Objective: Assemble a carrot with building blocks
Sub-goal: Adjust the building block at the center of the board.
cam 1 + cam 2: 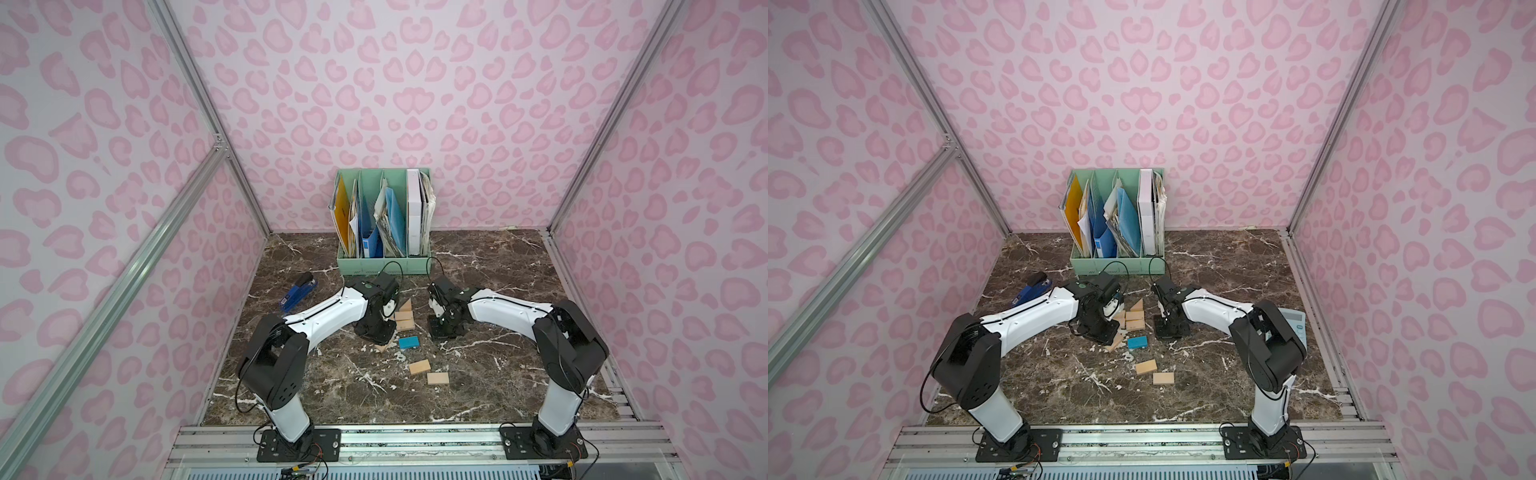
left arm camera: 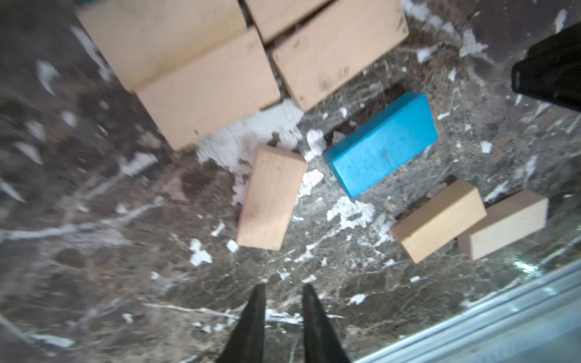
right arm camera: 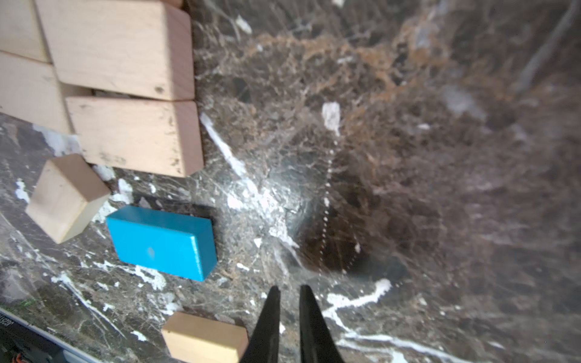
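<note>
Jaws both nearly together, empty; stapler (image 1: pixel 298 291), file rack (image 1: pixel 384 266) well apart from blocks (image 1: pixel 405 321).

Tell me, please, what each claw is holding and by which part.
Nothing is held: the left claw and the right claw are both empty.

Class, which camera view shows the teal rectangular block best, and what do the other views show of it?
The right wrist view: the teal rectangular block is large, sharp and whole, top and one end showing. The left wrist view shows it whole but softer. In both top views it is small.
</note>
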Controlling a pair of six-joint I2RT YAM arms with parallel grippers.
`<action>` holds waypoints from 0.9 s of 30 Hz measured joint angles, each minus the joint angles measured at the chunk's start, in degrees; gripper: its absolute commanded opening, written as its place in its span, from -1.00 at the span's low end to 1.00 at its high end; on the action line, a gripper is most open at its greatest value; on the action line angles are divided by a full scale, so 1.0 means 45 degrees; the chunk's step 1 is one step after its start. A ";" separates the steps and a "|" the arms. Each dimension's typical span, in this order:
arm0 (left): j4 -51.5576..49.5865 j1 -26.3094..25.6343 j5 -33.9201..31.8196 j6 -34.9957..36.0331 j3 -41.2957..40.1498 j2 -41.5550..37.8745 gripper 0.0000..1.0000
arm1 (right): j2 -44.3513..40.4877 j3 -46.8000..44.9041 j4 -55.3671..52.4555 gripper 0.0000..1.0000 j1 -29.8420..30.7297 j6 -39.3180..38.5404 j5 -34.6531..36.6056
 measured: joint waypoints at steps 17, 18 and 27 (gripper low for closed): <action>0.1817 0.0525 0.1953 -0.4061 -0.1409 0.0831 -0.84 | 0.0515 0.0976 -0.0078 -1.00 0.0486 -0.0447 -0.0515; 0.1904 0.0597 0.1909 -0.4201 -0.1355 0.0879 -0.84 | 0.0486 0.0933 -0.0063 -1.00 0.0500 -0.0447 -0.0515; 0.2229 0.1413 0.1588 -0.4687 -0.1579 0.1069 -0.83 | -0.0112 0.0238 -0.0073 -1.00 0.0520 -0.0321 -0.0471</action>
